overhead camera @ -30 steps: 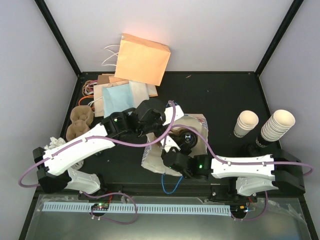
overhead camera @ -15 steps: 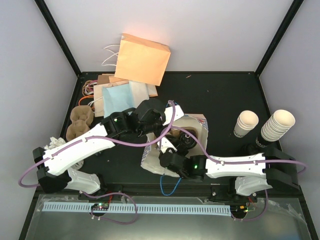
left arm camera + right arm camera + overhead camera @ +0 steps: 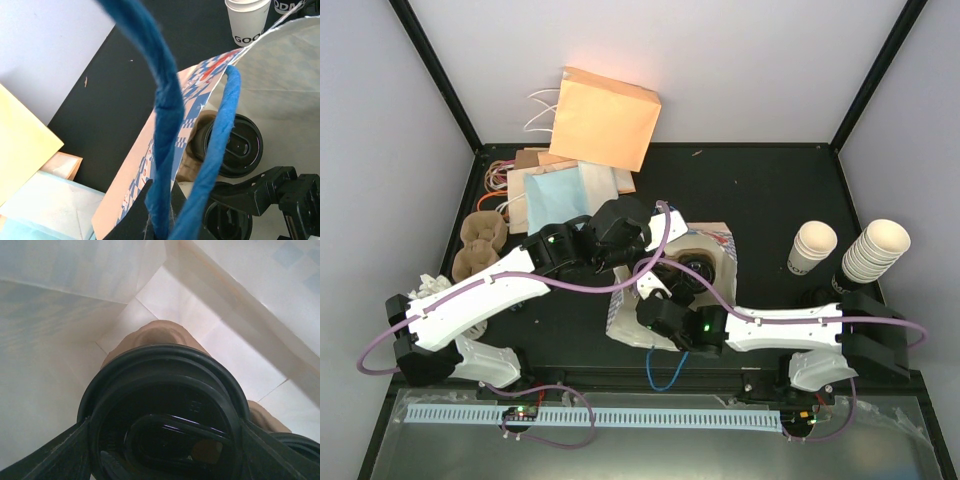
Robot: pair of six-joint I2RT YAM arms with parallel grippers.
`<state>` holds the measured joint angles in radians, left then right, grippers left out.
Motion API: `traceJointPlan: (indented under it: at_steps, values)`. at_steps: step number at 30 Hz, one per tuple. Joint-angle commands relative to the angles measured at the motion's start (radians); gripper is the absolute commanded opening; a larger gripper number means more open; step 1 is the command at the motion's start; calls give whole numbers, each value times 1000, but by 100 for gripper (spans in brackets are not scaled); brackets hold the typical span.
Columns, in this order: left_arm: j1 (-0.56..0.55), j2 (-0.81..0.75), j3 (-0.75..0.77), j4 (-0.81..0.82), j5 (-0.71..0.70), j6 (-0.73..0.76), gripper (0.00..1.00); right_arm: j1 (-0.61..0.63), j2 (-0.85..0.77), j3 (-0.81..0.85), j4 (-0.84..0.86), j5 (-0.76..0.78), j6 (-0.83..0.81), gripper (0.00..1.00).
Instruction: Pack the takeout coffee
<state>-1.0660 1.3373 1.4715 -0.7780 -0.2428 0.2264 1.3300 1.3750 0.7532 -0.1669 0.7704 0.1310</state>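
So the right claw (image 3: pixel 165 432) is down inside the blue-checked white paper bag (image 3: pixel 718 243). Its fingers are pressed against either side of the takeout coffee (image 3: pixel 165 390), a small cup under a round black plastic lid (the lid is about all you can see of it). The cup is low in the bag, over a brown moulded-pulp tray (image 3: pixel 161 332), though I can't tell whether it's seated in it. A second black-lidded cup (image 3: pixel 235 147) is just beside it. The left claw (image 3: pixel 160 222) is pinched tight on the bag's thick blue rope handle (image 3: pixel 167 115), on the bag's far side. The bag stands mid black worktop (image 3: pixel 770 190), with stacks of cream paper cups (image 3: pixel 875 250) well off to the right.
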Motion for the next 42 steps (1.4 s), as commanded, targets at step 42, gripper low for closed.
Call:
traceJointPlan:
  at_steps: [42]
  values:
    - [-1, 71, 183, -135, 72, -67, 2, -23, 83, 5, 1, 40, -1, 64]
